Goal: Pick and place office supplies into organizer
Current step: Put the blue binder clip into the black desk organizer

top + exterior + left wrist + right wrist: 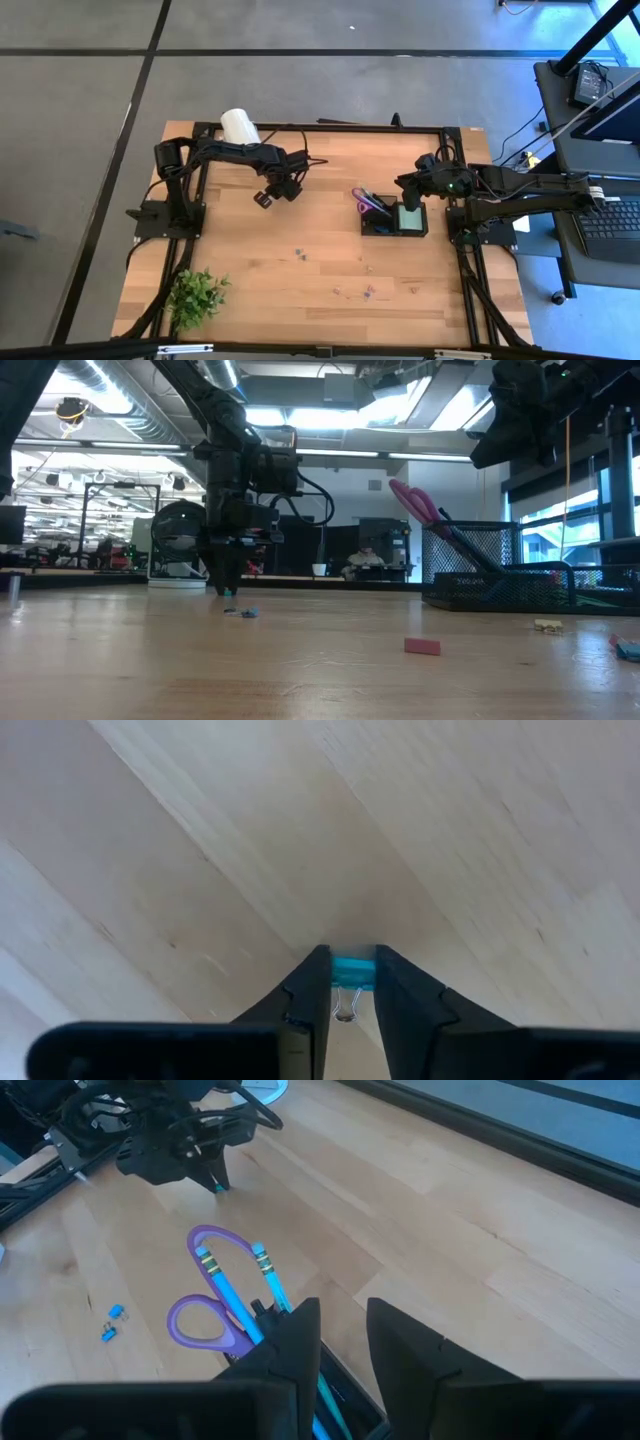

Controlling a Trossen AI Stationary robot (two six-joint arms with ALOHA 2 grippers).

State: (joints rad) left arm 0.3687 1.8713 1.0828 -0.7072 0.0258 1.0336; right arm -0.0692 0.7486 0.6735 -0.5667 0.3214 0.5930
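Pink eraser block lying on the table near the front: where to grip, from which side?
The pink eraser lies flat and low, clear of the organizer. Probably best from straight above, fingers closing across its short width; it looks too thin for a side approach.

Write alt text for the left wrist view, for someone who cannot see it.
The left claw points down at a pale wooden table, its two dark fingers closed on a small blue binder clip with a wire loop hanging below it. Nothing else shows in this view.
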